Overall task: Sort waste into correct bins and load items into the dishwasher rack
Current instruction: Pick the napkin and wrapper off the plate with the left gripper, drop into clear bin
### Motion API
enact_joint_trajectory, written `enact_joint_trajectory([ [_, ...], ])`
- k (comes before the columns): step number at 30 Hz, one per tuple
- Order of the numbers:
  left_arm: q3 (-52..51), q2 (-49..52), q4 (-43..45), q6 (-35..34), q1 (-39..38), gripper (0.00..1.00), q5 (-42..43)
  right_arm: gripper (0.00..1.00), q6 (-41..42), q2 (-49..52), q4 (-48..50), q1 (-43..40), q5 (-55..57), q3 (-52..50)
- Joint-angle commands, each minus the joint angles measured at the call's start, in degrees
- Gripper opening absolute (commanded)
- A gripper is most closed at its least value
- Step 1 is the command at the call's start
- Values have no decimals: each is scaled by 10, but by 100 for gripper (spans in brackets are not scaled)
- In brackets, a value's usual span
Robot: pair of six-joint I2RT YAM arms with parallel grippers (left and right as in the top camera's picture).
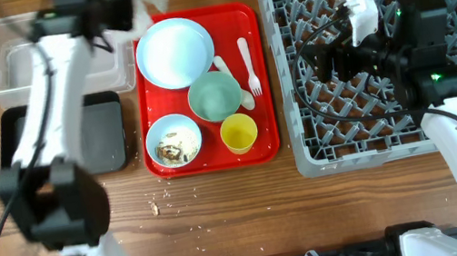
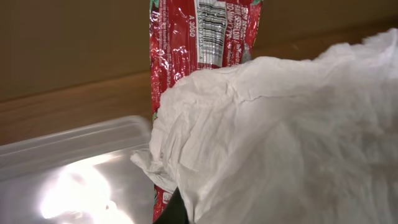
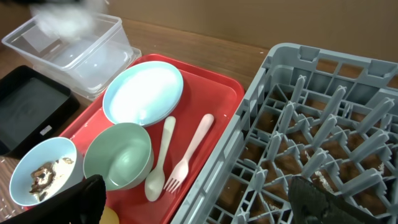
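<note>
My left gripper [image 1: 135, 0] is shut on the crumpled white napkin [image 2: 280, 137] with the red wrapper [image 2: 199, 37], holding it above the right end of the clear tub [image 1: 42, 52]; the tub also shows in the left wrist view [image 2: 74, 174]. The black tray [image 1: 101, 134] lies in front of the tub. On the red tray [image 1: 259, 77] sit the pale blue plate [image 1: 174, 52], an empty bowl [image 1: 214, 96], a bowl of food scraps [image 1: 174, 143], the yellow cup [image 1: 238, 133], the fork [image 1: 248, 65] and spoon [image 1: 236, 85]. My right gripper [image 3: 199, 199] is open and empty over the grey rack [image 1: 382, 49].
Crumbs [image 1: 167, 202] are scattered on the wooden table in front of the red tray. The rack fills the right side. In the right wrist view the plate [image 3: 143, 93], empty bowl [image 3: 118, 155] and cutlery [image 3: 177, 155] lie just left of the rack wall [image 3: 249, 137].
</note>
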Motion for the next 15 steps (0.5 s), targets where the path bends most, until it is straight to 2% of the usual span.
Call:
enact_joint_trajectory([
  [1, 4, 2, -24, -71, 86, 4, -54, 95, 3, 5, 4, 2, -9, 11],
  [5, 3, 70, -28, -87, 148, 4, -53, 95, 3, 5, 4, 2, -9, 11],
  [6, 3, 90, -28, -87, 152, 9, -53, 95, 3, 5, 4, 2, -9, 11],
  [7, 3, 108, -27, -86, 153, 19, -53, 95, 3, 5, 4, 2, -9, 11],
  [8, 3, 123, -23, -86, 152, 45, -54, 95, 3, 5, 4, 2, -9, 11],
  [9, 3, 127, -18, -86, 151, 88, -54, 95, 3, 5, 4, 2, -9, 11],
  [10, 4, 127, -13, -86, 151, 100, -53, 96, 3, 5, 4, 2, -9, 11],
  [12, 8, 102, -14, -86, 151, 100, -34, 100, 3, 5, 4, 2, -10, 11],
  [15, 8, 39, -40, -85, 140, 100, 25, 100, 5, 5, 5, 2, -10, 11],
])
